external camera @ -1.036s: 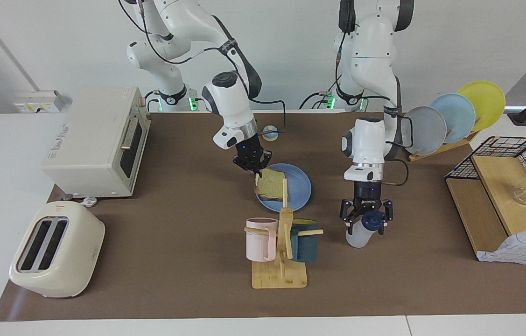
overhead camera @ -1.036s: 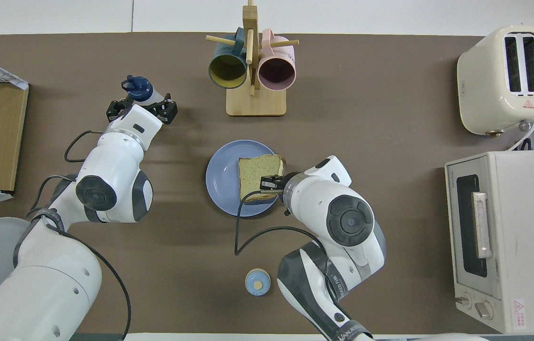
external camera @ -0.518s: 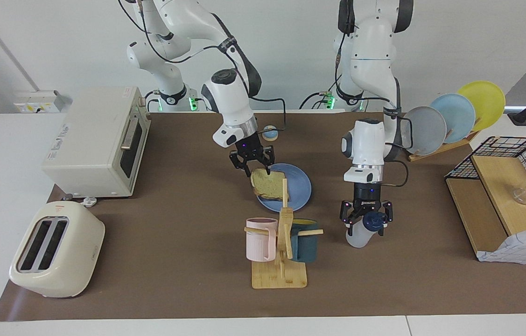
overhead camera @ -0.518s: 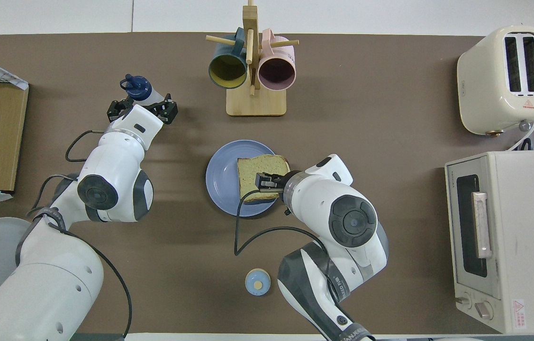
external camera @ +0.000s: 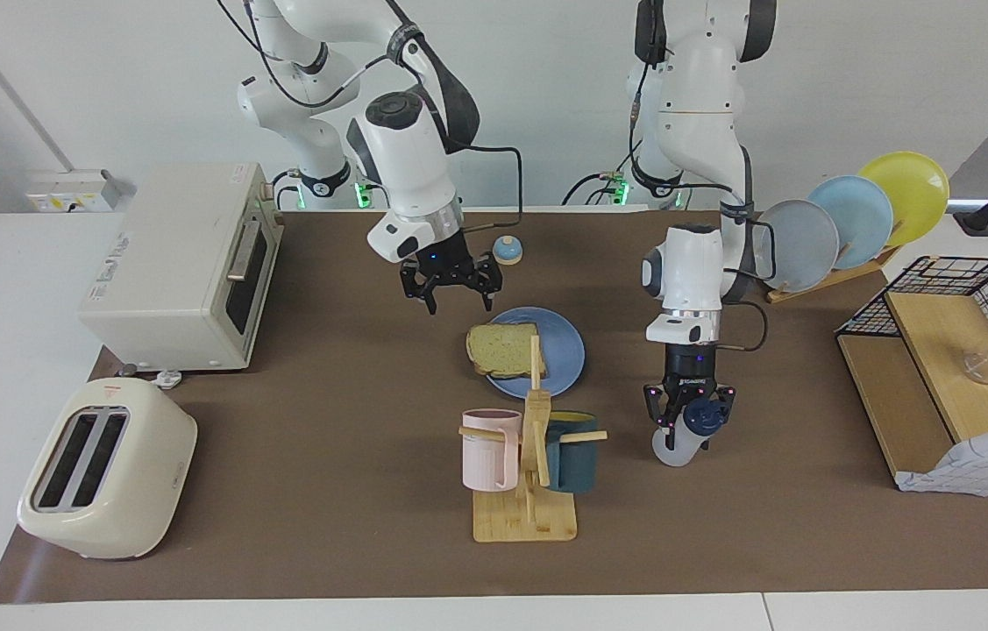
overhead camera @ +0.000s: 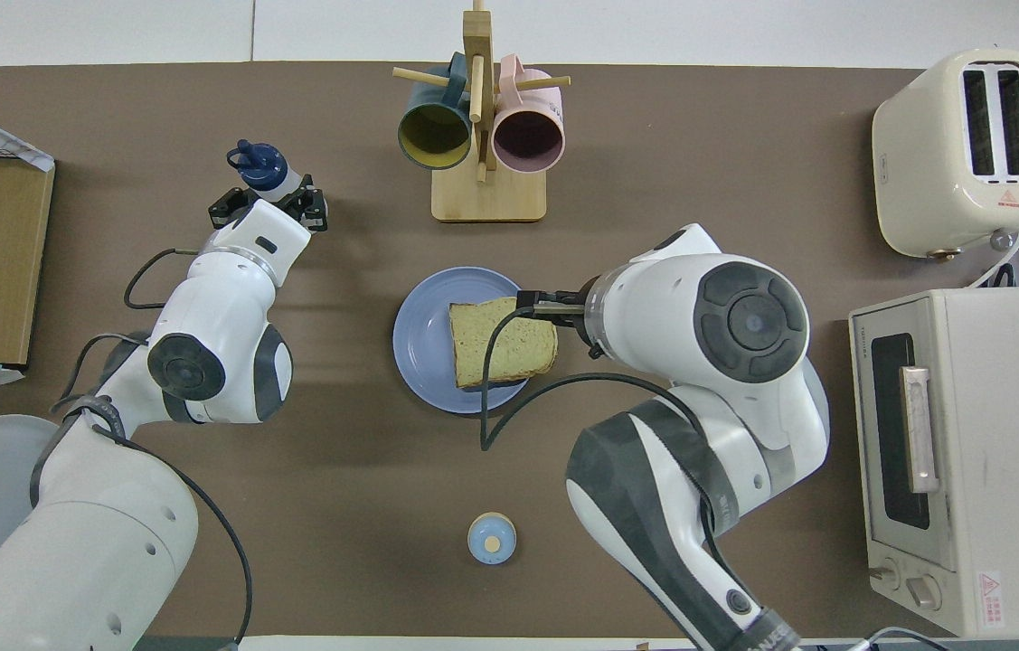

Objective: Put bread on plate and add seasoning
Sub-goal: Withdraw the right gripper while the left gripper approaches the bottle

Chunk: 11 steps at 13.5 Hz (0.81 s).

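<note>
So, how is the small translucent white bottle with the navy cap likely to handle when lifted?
The translucent white plastic bottle with the navy cap looks light and probably slightly squeezable. The left gripper is closing around its body. Its wider base suggests it stands steadily on the brown mat.

bread [overhead camera: 503, 341] lies flat on the blue plate [overhead camera: 423, 339], one edge hanging over the rim. right gripper [overhead camera: 541, 306] is over that edge. left gripper [overhead camera: 269, 203] sits at the seasoning [overhead camera: 267, 174] bottle, closing around its body. 2 mugs [overhead camera: 527, 134] hang on the wooden stand [overhead camera: 488, 194].
</note>
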{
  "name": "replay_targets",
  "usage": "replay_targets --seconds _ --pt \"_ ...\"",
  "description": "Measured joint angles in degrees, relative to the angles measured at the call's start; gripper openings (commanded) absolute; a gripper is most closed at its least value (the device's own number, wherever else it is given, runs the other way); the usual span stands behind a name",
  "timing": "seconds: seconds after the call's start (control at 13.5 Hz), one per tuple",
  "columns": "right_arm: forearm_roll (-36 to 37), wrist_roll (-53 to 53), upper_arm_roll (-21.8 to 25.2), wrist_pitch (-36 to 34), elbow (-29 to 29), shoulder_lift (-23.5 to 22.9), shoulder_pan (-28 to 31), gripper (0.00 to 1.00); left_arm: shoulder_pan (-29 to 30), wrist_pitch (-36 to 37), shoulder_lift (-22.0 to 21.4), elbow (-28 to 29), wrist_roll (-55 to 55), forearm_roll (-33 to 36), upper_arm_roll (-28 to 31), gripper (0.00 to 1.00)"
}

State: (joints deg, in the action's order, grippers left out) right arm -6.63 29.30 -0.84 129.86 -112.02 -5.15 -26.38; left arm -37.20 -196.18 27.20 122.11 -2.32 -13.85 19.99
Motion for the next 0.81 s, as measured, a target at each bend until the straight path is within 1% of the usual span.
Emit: replay_targets --seconds 0.15,0.3,0.44,0.59,0.67,0.81 --pt "0.0 -8.2 0.2 -7.9 3.2 0.7 5.5 1.0 0.0 0.0 0.0 0.0 0.1 0.0 0.1 0.0" --pt "0.0 -17.0 0.4 -17.6 8.9 1.3 12.5 1.0 0.1 0.0 0.0 -0.2 0.2 0.0 0.4 0.0" --pt "0.3 -21.2 0.5 -25.8 13.1 2.2 17.1 1.0 0.1 1.5 -0.3 -0.7 0.4 0.0 0.6 0.0" --pt "3.5 -21.6 0.6 -31.1 14.5 3.9 18.2 1.0 0.1 6.4 -1.6 -2.0 2.3 0.0 0.7 0.0" --pt "5.3 -21.6 0.5 -33.1 14.7 5.0 18.6 1.0 0.1 9.4 -2.9 -2.6 3.1 0.0 0.7 0.0" --pt "6.4 -21.6 0.6 -37.4 14.7 6.9 19.5 1.0 0.1 13.6 -5.6 -3.0 4.4 0.0 0.9 0.0"
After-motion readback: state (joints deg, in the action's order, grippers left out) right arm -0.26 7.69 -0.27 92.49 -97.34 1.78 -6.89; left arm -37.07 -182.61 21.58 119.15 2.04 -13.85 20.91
